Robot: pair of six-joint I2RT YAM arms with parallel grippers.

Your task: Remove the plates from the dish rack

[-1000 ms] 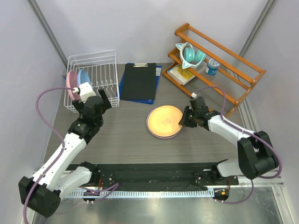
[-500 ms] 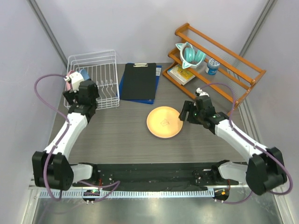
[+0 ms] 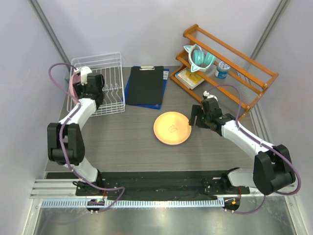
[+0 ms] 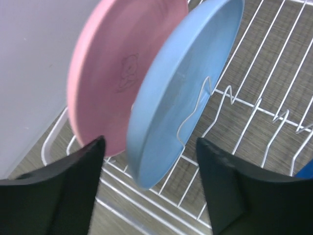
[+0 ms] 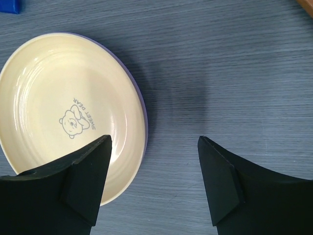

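Centring my wide-open left pincer [image 4: 149,142] on the blue plate [image 4: 186,88], I must clear the pink plate [image 4: 110,73]; right pincer [image 5: 154,139] gapes empty.

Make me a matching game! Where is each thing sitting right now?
Things:
1. orange plate
2. light blue plate
3. teal cup
4. black clipboard

Places:
A. on the wooden shelf
B. on top of a blue sheet
C. standing upright in the dish rack
D. lying flat on the table

Pairs: 1-D, 2-C, 3-A, 4-B
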